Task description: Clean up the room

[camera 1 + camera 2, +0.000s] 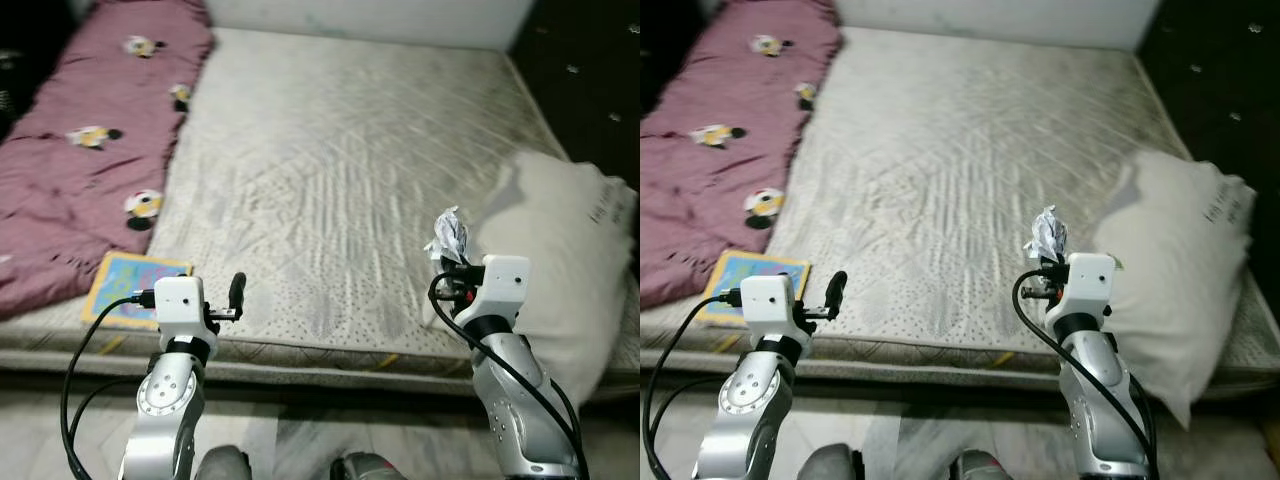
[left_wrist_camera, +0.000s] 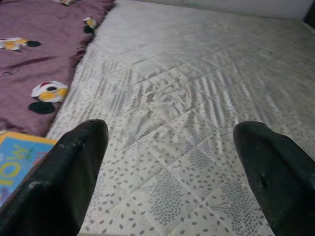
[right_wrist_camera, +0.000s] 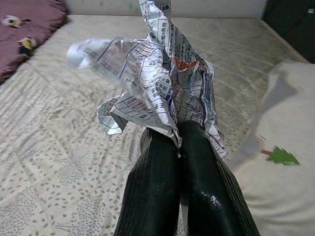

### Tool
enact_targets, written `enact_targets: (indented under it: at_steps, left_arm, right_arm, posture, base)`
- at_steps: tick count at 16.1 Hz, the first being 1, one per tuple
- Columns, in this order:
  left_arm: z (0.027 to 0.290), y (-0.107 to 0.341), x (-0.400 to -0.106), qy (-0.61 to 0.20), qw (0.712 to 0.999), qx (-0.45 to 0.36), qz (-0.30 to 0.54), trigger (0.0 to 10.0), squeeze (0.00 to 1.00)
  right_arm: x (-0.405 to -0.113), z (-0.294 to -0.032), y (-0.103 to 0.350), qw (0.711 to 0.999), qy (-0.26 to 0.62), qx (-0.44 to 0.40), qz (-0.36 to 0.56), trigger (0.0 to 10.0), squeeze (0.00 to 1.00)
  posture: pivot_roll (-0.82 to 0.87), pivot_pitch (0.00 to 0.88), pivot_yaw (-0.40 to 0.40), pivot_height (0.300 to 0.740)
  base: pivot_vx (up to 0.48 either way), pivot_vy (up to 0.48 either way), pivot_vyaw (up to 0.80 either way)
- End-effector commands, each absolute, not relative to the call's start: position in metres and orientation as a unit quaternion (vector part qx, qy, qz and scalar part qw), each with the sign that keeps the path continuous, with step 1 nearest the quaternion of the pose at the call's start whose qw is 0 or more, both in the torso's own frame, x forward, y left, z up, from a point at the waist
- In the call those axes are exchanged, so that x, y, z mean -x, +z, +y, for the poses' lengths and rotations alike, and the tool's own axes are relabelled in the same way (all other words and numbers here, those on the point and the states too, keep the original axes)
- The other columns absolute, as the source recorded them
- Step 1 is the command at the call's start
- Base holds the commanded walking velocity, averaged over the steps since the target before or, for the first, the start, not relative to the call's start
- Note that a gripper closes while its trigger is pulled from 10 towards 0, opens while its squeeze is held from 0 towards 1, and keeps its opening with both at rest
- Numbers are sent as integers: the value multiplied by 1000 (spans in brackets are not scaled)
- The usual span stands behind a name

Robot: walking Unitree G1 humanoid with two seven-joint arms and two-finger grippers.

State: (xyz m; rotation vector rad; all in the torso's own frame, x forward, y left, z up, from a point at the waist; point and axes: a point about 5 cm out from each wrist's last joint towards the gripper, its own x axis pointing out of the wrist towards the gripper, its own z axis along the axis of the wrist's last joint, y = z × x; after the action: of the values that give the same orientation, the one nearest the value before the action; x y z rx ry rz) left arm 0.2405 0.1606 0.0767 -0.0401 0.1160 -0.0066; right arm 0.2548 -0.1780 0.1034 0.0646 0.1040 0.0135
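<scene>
Crumpled paper [image 3: 157, 83]: one piece, white with small printed text and red and blue patches. Badly creased, bunched into a loose upright wad. Pinched at its lower end between the right gripper's [image 3: 178, 135] closed black fingers, raised above the mattress [image 1: 340, 170], beside the pillow [image 1: 560, 260].

- Blanket [image 1: 80, 150] along the left side of the mattress [image 1: 350, 180].
- Book [image 1: 130, 288] on the mattress's near-left corner, just before the blanket.
- Pillow [image 1: 570, 260] on its right edge.
</scene>
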Motion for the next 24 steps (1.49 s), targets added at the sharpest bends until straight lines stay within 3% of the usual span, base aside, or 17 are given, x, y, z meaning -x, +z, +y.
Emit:
enact_targets:
  at_steps: [1, 6, 18, 24]
  left_arm:
    - [163, 78, -239, -2, 998, 19, 60, 10000, 0]
    - [163, 79, -240, -3, 998, 18, 60, 10000, 0]
    - [163, 79, -243, 4, 998, 14, 61, 10000, 0]
    - [158, 84, -243, -22, 999, 21, 44, 10000, 0]
  right_arm:
    - [-252, -179, 101, 998, 7, -35, 61, 10000, 0]
    - [-254, -179, 100, 997, 9, -37, 65, 10000, 0]
    - [-252, -176, 96, 997, 10, -40, 70, 10000, 0]
    - [-253, -175, 94, 996, 13, -38, 75, 10000, 0]
  posture:
    - [-26, 143, -56, 740]
    - [-26, 149, -59, 740]
    - [-25, 145, -52, 740]
    - [-22, 146, -55, 740]
  base:
    - [0, 289, -800]
    - [0, 58, -510]
    - [0, 457, -87]
    - [0, 0, 0]
